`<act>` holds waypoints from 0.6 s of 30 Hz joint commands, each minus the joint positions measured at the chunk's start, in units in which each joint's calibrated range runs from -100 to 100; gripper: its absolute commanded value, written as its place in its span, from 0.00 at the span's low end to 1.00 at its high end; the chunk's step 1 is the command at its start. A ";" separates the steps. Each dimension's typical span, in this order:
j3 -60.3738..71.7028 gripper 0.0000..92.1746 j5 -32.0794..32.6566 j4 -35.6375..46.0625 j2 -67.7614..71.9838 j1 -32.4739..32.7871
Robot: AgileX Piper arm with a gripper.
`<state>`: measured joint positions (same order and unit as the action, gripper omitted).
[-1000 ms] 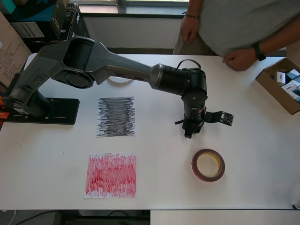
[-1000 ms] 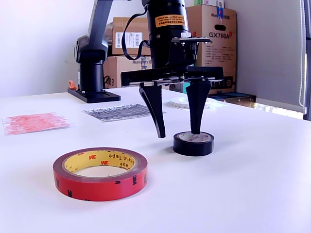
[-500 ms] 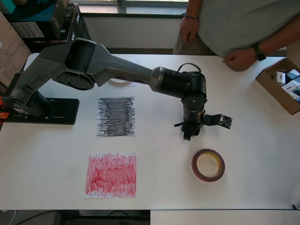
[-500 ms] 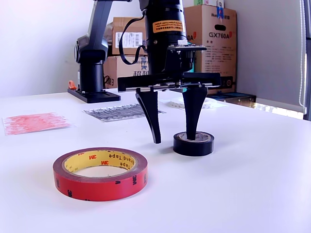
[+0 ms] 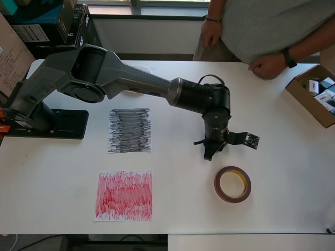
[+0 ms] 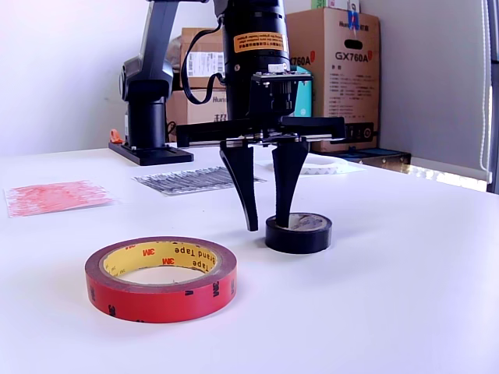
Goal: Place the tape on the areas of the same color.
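The small black tape roll lies on the white table. My gripper points straight down at it. One finger stands inside the roll's hole and the other finger stands outside, a small gap from its wall. In the overhead view the gripper hides this roll. The reddish-brown roll lies flat just in front, also in the exterior view. The whitish roll lies behind the arm. The black patch and the red patch lie at the overhead view's left with nothing on them.
A person stands at the table's far side with a hand on it. An open cardboard box sits at the overhead view's right edge. The black base plate is at its left. Boxes stand behind the table.
The fingers have closed inward and the gripper has shifted toward the exterior view's left. The inner finger has pushed the black roll a little that way. The other rolls stay put.
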<state>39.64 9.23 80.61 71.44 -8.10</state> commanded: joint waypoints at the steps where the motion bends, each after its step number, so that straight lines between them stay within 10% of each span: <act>1: 0.39 0.31 -0.30 -0.38 -0.06 0.38; 18: 0.39 0.30 -0.30 -0.38 1.81 -0.09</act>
<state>39.64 9.23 80.61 73.44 -8.01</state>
